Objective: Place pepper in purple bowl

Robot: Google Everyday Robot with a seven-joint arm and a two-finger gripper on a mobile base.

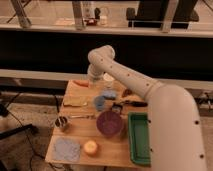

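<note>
The pepper is a small orange-red tapered vegetable lying at the far left corner of the wooden table. The purple bowl stands upright near the middle front of the table, beside the green tray. My white arm reaches from the lower right across the table's back. My gripper hangs below the wrist joint, just right of the pepper and left of a white cup. It is far behind the bowl.
A green tray sits at the right. A pale-yellow flat item, blue items, a metal cup, a blue-grey cloth and a round yellow-orange fruit lie on the table. A dark counter runs behind.
</note>
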